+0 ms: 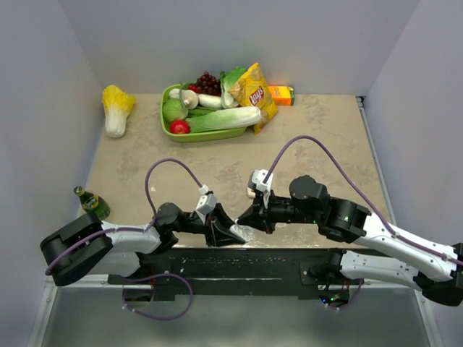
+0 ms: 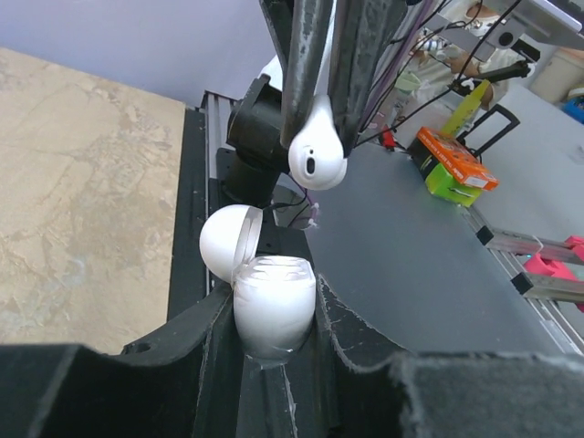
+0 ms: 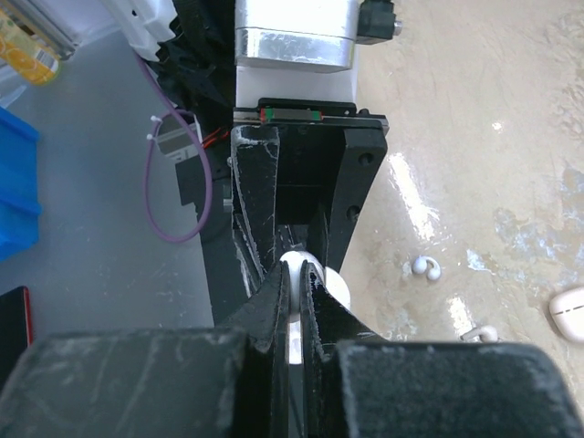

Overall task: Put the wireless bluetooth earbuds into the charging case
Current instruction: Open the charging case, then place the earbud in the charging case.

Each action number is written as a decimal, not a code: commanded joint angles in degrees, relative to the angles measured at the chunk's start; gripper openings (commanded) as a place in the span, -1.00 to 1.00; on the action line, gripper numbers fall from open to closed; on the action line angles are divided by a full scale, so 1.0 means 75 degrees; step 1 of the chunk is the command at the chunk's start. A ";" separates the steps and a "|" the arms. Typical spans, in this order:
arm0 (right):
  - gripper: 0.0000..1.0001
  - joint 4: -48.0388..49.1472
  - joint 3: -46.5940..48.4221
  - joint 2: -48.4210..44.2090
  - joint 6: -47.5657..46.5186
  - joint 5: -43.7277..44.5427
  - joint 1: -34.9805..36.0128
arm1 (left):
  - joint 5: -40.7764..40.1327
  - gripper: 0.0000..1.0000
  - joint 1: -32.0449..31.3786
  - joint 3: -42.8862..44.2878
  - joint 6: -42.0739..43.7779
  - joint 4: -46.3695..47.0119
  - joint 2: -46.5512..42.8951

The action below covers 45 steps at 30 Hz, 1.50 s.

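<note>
My left gripper (image 1: 230, 233) is shut on the charging case (image 2: 274, 315), a white rounded box held upright with its lid (image 2: 228, 242) swung open to the left. My right gripper (image 1: 249, 217) is shut on a white earbud (image 2: 317, 151) by its stem and holds it just above and slightly right of the case opening, not touching. In the right wrist view the gripper (image 3: 294, 278) pinches the earbud (image 3: 294, 266). A second small white piece (image 3: 424, 267) lies on the table to the right, with another (image 3: 479, 333) nearer.
A white rounded object (image 3: 570, 312) lies at the right edge of the right wrist view. A green bottle (image 1: 92, 202) stands at the near left. A green basket (image 1: 168, 124) of vegetables, a chips bag (image 1: 255, 94), an orange box (image 1: 282, 95) and a cabbage (image 1: 116, 108) are at the back.
</note>
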 commanded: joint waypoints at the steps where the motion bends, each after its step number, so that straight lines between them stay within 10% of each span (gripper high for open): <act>1: -1.00 -0.0163 0.0101 -0.0186 -0.0294 0.0093 0.0116 | 0.0310 -1.00 0.0121 0.0332 -0.0508 0.3137 0.0187; 45: -1.00 -0.0316 -0.0052 0.0412 -0.0165 0.2238 0.1007 | 0.0580 -1.00 0.0333 0.0789 -0.0837 0.3560 -0.0024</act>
